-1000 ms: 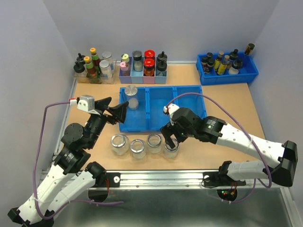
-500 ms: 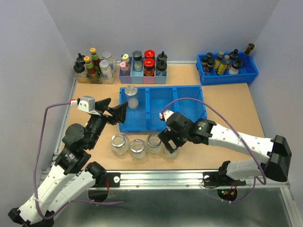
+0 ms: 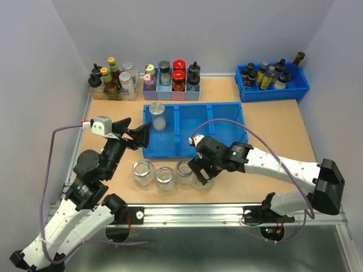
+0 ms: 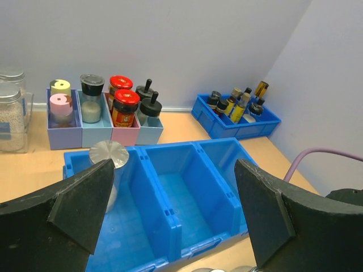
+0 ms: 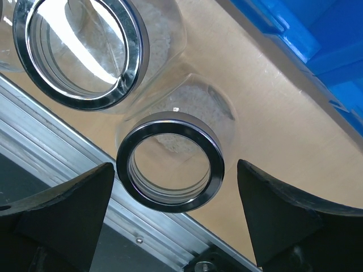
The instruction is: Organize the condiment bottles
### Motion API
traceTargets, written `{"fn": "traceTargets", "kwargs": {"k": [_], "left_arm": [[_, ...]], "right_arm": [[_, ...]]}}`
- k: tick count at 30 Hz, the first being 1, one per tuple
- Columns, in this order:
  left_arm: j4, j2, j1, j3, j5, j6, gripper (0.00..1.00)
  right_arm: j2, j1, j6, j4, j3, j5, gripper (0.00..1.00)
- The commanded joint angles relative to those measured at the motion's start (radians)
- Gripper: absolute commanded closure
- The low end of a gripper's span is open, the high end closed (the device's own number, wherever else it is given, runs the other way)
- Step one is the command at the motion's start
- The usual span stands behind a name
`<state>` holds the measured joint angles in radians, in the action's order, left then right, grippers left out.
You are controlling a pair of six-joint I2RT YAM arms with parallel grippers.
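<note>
Three open clear glass condiment bottles with silver rims (image 3: pixel 143 173) (image 3: pixel 165 177) (image 3: pixel 184 170) stand in a row in front of the blue tray (image 3: pixel 193 129). At the row's right end a further one (image 5: pixel 170 170) sits between the fingers of my right gripper (image 3: pixel 202 173) (image 5: pixel 176 165). The jaws stand open, with a gap on each side of its rim. A neighbouring bottle (image 5: pixel 79 51) shows beside it. A lidded bottle (image 3: pixel 158 115) (image 4: pixel 109 156) stands in the tray's left compartment. My left gripper (image 3: pixel 136 134) (image 4: pixel 173 170) hovers open and empty at the tray's left front.
Pastel holders with colourful-capped bottles (image 3: pixel 170 79) and a clear bin of bottles (image 3: pixel 113 82) line the back. A blue bin of dark bottles (image 3: pixel 272 79) sits back right. The tray's middle (image 4: pixel 170 198) and right compartments hold nothing. A metal rail (image 3: pixel 193 209) runs along the near edge.
My right gripper has lowered around the rightmost bottle, its jaws narrowing slightly. The left arm has stayed put.
</note>
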<state>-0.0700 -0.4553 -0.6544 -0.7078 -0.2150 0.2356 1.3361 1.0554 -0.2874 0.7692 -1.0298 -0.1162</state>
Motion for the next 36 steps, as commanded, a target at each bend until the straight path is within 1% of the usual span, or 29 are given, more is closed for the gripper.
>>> {"fn": "traceTargets", "kwargs": {"k": [1, 6, 8, 11, 12, 13, 14, 15, 17, 18, 19, 20, 24, 25, 28, 29, 34, 36], "left_arm": [[-0.042, 0.004, -0.002, 0.011, -0.009, -0.019, 0.01], [-0.037, 0.015, -0.002, 0.014, -0.014, -0.021, 0.01], [-0.037, 0.021, -0.002, 0.018, -0.015, -0.019, 0.01], [-0.036, 0.026, -0.002, 0.022, -0.017, -0.019, 0.01], [-0.036, 0.026, -0.002, 0.022, -0.018, -0.021, 0.01], [-0.036, 0.024, -0.002, 0.022, -0.017, -0.019, 0.01], [-0.036, 0.024, -0.002, 0.022, -0.017, -0.021, 0.01], [-0.036, 0.024, -0.002, 0.021, -0.017, -0.021, 0.01], [-0.036, 0.023, -0.002, 0.019, -0.017, -0.021, 0.02], [-0.036, 0.026, -0.002, 0.019, -0.017, -0.021, 0.01], [-0.036, 0.026, -0.002, 0.019, -0.015, -0.019, 0.02], [-0.036, 0.024, -0.002, 0.021, -0.017, -0.019, 0.01], [-0.04, 0.02, -0.002, 0.021, -0.015, -0.019, 0.01], [-0.04, 0.018, -0.002, 0.021, -0.015, -0.021, 0.01], [-0.043, 0.015, -0.002, 0.022, -0.012, -0.018, 0.01], [-0.047, 0.014, -0.002, 0.022, -0.012, -0.018, 0.01], [-0.053, 0.004, -0.004, 0.019, -0.001, -0.012, 0.01], [-0.05, 0.0, -0.004, 0.016, 0.002, -0.013, 0.01]], "right_arm": [[0.012, 0.012, -0.019, -0.031, 0.024, -0.005, 0.08], [0.038, 0.012, -0.033, -0.03, 0.025, 0.007, 0.15], [0.046, 0.012, -0.039, -0.03, 0.027, 0.001, 0.15], [0.041, 0.011, -0.058, -0.028, 0.03, -0.014, 0.22], [0.035, 0.012, -0.064, -0.027, 0.03, -0.019, 0.3], [0.023, 0.012, -0.078, -0.022, 0.027, -0.031, 0.44], [0.014, 0.012, -0.084, -0.016, 0.024, -0.036, 0.44], [0.003, 0.011, -0.091, -0.007, 0.019, -0.043, 0.59], [-0.041, 0.012, -0.114, 0.021, 0.013, -0.06, 0.74], [-0.055, 0.012, -0.121, 0.033, 0.005, -0.063, 0.86], [-0.072, 0.012, -0.133, 0.06, 0.001, -0.074, 0.91], [-0.096, 0.012, -0.142, 0.076, -0.009, -0.08, 0.99], [-0.139, 0.011, -0.165, 0.166, -0.035, -0.132, 0.99], [-0.146, 0.011, -0.18, 0.209, -0.056, -0.167, 1.0], [-0.167, 0.012, -0.226, 0.261, -0.094, -0.247, 1.0], [-0.17, 0.012, -0.246, 0.283, -0.119, -0.32, 1.0], [-0.147, 0.011, -0.349, 0.294, -0.211, -0.517, 1.0], [-0.132, 0.009, -0.366, 0.294, -0.259, -0.566, 0.99]]}}
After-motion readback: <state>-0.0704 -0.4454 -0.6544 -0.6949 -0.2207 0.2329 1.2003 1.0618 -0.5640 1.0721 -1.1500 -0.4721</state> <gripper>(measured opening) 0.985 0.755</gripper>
